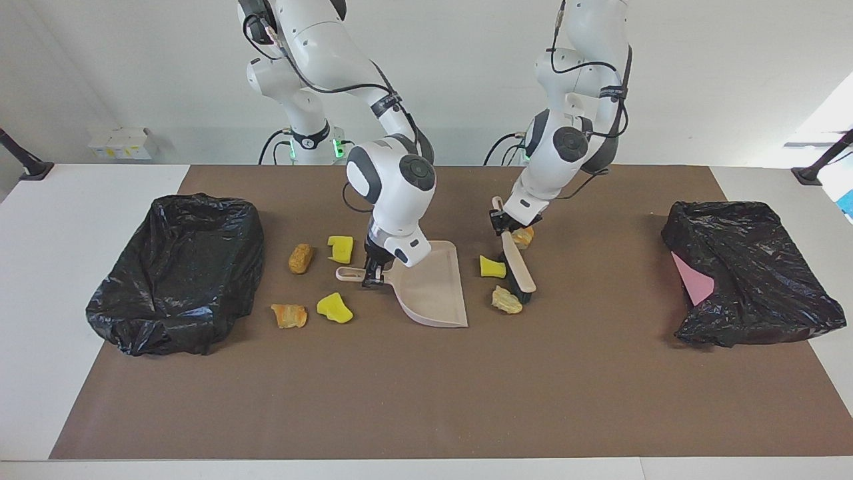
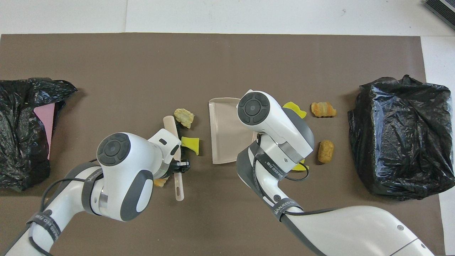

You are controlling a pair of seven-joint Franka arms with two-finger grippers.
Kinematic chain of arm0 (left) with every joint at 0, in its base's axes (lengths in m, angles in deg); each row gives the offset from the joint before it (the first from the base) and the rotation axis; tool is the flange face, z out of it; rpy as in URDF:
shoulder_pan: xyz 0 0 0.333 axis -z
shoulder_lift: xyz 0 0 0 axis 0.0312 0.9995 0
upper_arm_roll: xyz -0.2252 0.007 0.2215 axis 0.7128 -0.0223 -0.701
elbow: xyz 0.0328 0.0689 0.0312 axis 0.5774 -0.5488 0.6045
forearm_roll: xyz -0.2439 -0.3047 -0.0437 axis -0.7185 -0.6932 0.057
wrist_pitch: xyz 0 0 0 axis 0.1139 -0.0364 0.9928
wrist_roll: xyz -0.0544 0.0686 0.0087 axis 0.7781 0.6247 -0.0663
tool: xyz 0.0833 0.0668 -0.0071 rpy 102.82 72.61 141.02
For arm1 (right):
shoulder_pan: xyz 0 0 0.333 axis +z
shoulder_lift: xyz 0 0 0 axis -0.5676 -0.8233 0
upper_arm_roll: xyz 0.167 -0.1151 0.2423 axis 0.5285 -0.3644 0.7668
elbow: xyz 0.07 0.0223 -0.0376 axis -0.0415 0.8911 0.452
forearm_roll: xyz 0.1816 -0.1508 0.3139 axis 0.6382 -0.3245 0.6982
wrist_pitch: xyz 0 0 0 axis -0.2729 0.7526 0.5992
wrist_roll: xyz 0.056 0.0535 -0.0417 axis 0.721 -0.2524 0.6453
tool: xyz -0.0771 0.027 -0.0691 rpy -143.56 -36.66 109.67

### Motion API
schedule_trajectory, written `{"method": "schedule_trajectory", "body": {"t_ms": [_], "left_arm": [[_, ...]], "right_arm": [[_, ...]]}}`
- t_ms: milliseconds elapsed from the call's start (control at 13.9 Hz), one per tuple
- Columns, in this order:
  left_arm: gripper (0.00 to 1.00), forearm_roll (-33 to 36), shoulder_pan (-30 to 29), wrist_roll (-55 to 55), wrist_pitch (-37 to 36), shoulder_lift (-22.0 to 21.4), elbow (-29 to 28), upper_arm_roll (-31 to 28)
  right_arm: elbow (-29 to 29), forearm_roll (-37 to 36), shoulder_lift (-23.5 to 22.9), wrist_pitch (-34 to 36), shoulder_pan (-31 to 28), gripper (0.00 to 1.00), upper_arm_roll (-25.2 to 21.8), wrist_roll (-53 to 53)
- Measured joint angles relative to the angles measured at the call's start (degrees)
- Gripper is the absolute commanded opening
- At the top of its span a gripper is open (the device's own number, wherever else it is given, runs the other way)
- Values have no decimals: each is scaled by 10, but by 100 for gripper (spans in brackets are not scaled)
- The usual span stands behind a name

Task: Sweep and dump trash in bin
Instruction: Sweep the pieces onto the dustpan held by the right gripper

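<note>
My left gripper is shut on the brush, whose bristles rest on the mat. A yellow chunk and a tan scrap of the trash lie between brush and dustpan. A bread piece sits mostly hidden by the left hand. My right gripper is shut on the handle of the beige dustpan, which lies flat. More trash lies toward the right arm's end: yellow chunks, bread pieces.
A bin lined with a black bag stands at the right arm's end of the brown mat. A second black-bagged bin, with a pink sheet showing, stands at the left arm's end.
</note>
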Motion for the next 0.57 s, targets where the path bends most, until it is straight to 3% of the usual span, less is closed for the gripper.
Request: {"method": "schedule_trajectory", "body": {"t_ms": [287, 575], "left_arm": [[0, -11, 25, -1, 50, 25, 22, 31], [0, -25, 24, -2, 36, 27, 53, 37]], "right_arm": [[2, 0, 0, -6, -4, 0, 0, 0], [5, 0, 0, -13, -7, 0, 0, 0]]}}
